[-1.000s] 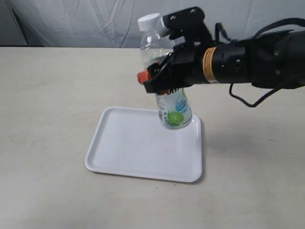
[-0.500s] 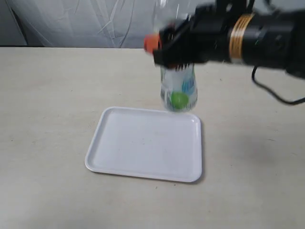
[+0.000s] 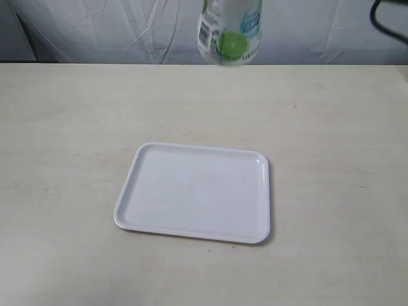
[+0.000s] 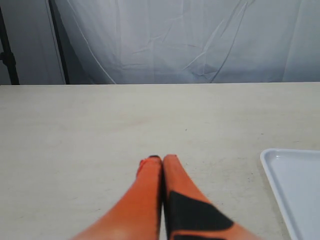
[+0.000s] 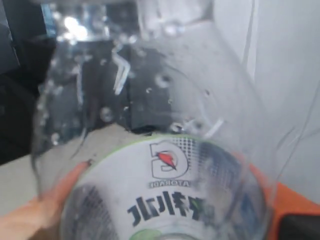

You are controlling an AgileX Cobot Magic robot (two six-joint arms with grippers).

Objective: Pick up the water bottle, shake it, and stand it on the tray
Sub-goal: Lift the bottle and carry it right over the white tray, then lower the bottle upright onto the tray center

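1. The water bottle [image 3: 229, 30] hangs in the air high over the worktop [image 3: 70, 127]. Only its lower, labelled part shows at the upper edge of the exterior view, slightly blurred, and its cap is cut off there.
2. The bottle touches neither the worktop nor the tray [image 3: 197, 191]. The white tray lies flat on the worktop, well apart from the bottle.
3. The right pincer [image 5: 170, 205] grips the bottle. In the right wrist view its orange fingers [image 5: 47, 207] press on either side of the labelled body, and droplets cling to the clear wall beyond the label.
4. The right pincer lies outside the exterior view, where only a dark cable [image 3: 387, 14] shows in the upper right corner.
5. The left pincer [image 4: 162, 160] is drawn fully narrow, its two orange fingers touching along their length with nothing between them. It is held well above bare worktop, with a corner of the tray near it.
6. A creased white curtain [image 4: 200, 40] hangs behind the worktop.
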